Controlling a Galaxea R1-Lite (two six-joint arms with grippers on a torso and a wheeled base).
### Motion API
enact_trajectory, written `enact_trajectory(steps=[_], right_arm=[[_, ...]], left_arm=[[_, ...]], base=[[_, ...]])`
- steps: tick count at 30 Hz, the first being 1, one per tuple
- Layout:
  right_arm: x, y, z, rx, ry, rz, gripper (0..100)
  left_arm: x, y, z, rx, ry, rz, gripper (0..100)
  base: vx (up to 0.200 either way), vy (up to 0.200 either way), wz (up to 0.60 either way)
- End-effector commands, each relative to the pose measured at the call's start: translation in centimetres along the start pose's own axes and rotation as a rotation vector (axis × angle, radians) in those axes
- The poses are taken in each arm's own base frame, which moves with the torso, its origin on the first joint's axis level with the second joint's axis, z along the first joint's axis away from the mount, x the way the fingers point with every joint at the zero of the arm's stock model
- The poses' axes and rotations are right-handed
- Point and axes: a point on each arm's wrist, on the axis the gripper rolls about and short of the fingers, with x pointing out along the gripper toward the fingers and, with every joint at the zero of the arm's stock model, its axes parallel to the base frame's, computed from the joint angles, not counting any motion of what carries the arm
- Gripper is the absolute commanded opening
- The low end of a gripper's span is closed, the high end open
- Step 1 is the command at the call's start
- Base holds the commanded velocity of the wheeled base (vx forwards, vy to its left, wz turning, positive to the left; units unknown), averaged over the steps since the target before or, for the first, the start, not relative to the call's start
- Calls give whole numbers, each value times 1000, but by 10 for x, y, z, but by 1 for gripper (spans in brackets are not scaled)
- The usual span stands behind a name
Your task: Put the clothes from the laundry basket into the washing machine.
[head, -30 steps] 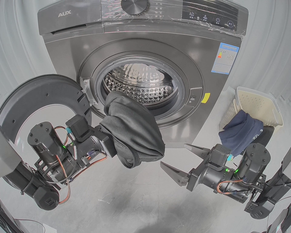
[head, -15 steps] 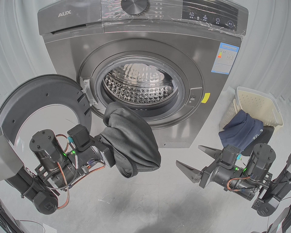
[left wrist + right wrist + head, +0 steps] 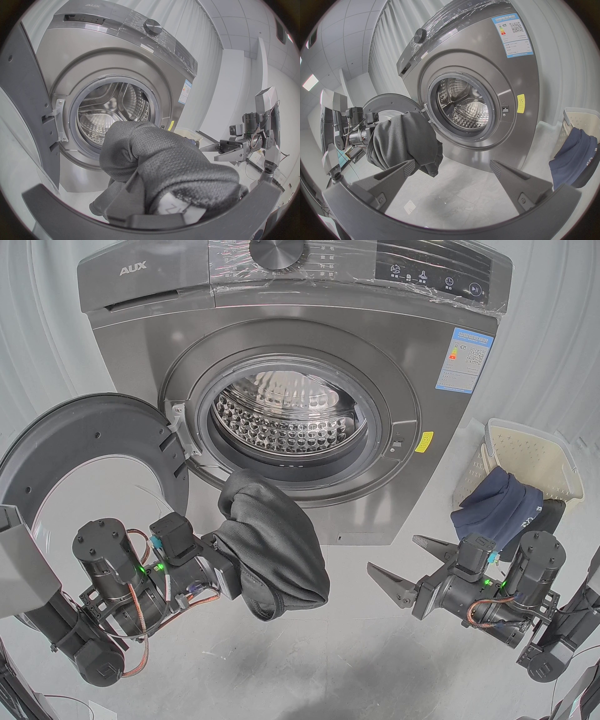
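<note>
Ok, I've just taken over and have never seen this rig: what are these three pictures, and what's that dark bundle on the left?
It is a two-armed robot facing a washing machine. The wide picture looks down from its head; the other two come from a camera on each wrist. The bundle is a dark grey garment, held by the left gripper beside the open door and just below the drum opening, not yet inside. The right gripper hangs empty, fingers spread. On the floor at the right stands the laundry basket, with a navy garment draped over its edge and a black item beneath.
</note>
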Motion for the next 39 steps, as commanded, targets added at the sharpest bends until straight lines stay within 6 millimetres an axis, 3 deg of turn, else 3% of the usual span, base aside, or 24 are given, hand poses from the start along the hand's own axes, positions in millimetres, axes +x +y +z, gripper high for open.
enact_trajectory(steps=[1, 5, 11, 17, 29, 39], right_arm=[[1, 1, -2, 1, 6, 4, 100], [1, 1, -2, 1, 6, 5, 100], [2, 2, -2, 1, 9, 8, 100], [2, 2, -3, 2, 9, 9, 100], [3, 1, -5, 2, 15, 6, 100], [4, 3, -4, 2, 12, 11, 100]], left_arm=[[1, 0, -5, -2, 18, -2, 0], [2, -1, -6, -2, 21, -3, 0], [1, -5, -8, -4, 29, -20, 0], [0, -6, -8, -2, 34, -21, 0], [0, -6, -13, 35, 53, -20, 0], [-1, -7, -18, 42, 71, -27, 0]], base=[[200, 0, 0], [200, 0, 0], [0, 0, 0], [0, 200, 0], [0, 0, 0], [180, 0, 0]])
